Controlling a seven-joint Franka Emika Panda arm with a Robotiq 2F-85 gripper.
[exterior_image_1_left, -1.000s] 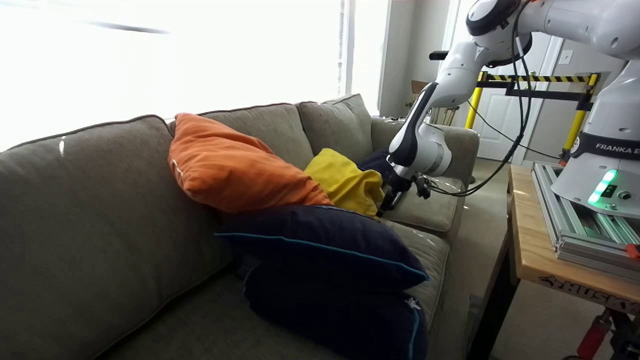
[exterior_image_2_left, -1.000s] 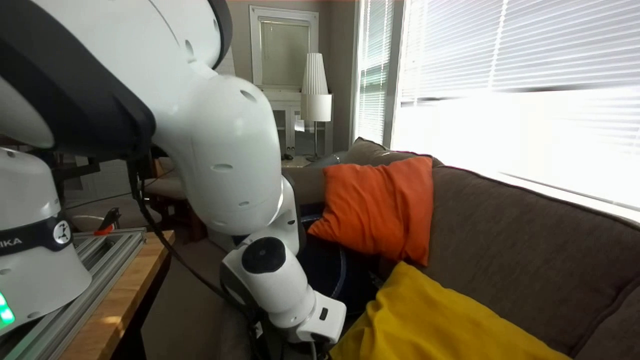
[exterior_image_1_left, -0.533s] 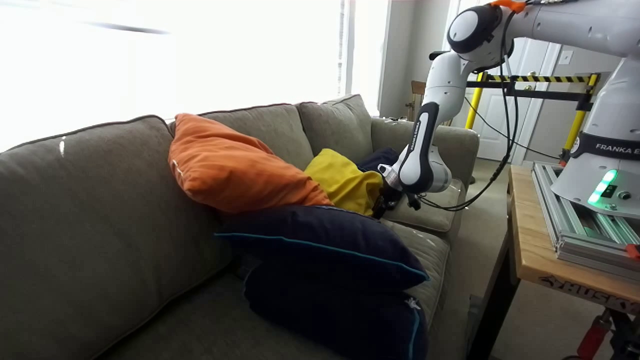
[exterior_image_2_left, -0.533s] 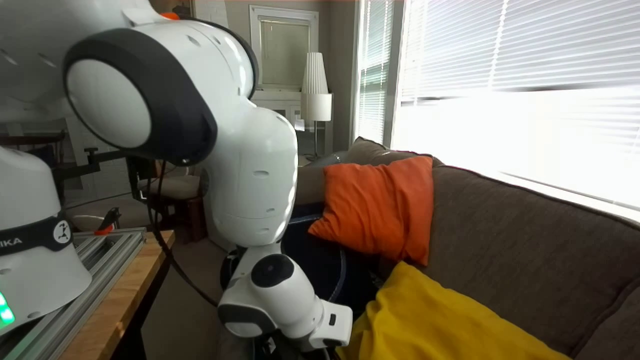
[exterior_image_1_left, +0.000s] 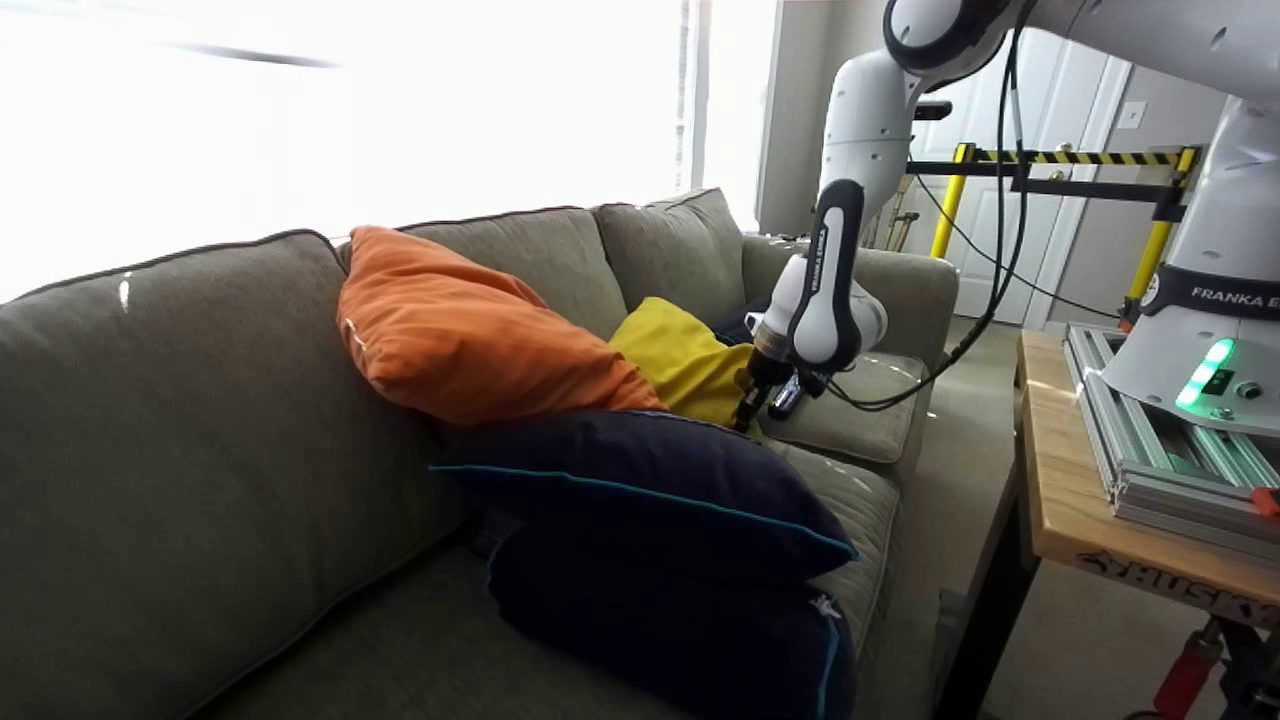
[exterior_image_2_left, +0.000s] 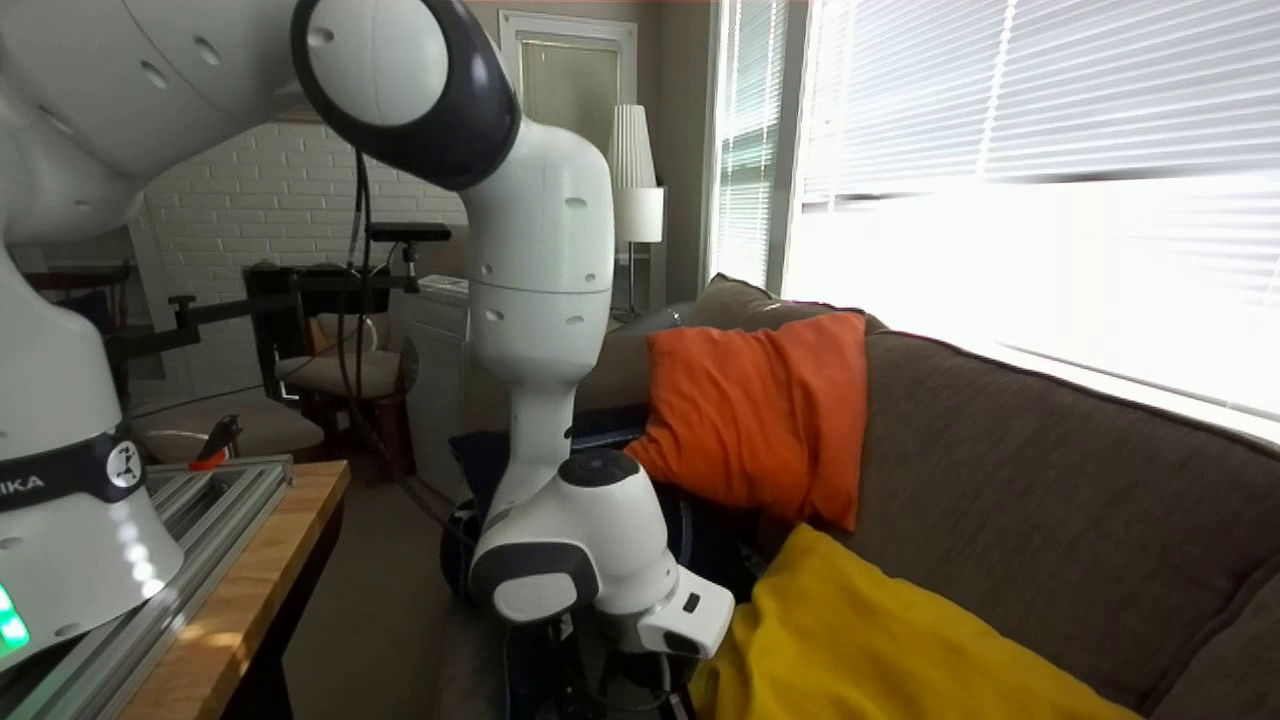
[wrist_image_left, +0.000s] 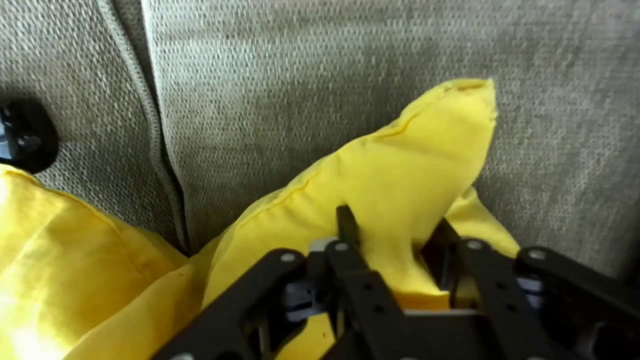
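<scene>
The yellow pillow (wrist_image_left: 400, 170) fills much of the wrist view, one corner sticking out past my fingertips. My gripper (wrist_image_left: 392, 220) has its black fingers (wrist_image_left: 347, 225) on either side of a bunched fold of that pillow. The jaws stand partway together, cloth between them; whether they press on it I cannot tell. In an exterior view, the gripper (exterior_image_1_left: 745, 415) points down at the near end of the yellow pillow (exterior_image_1_left: 680, 360), close to the sofa seat. The yellow pillow (exterior_image_2_left: 890, 640) also shows low in an exterior view, beside my wrist.
An orange pillow (exterior_image_1_left: 480, 340) leans on the sofa back (exterior_image_1_left: 190, 400). Dark blue pillows (exterior_image_1_left: 640, 480) are stacked in front of it; another dark blue one (exterior_image_1_left: 735, 325) lies beyond my hand. My base stands on a wooden table (exterior_image_1_left: 1060, 480). A small black thing (wrist_image_left: 30, 135) sits at the wrist view's left.
My elbow and forearm have swung across and the wrist has turned. The gripper has shifted slightly left in an exterior view, nearer the dark blue pillows. The pillows lie nearly as before.
</scene>
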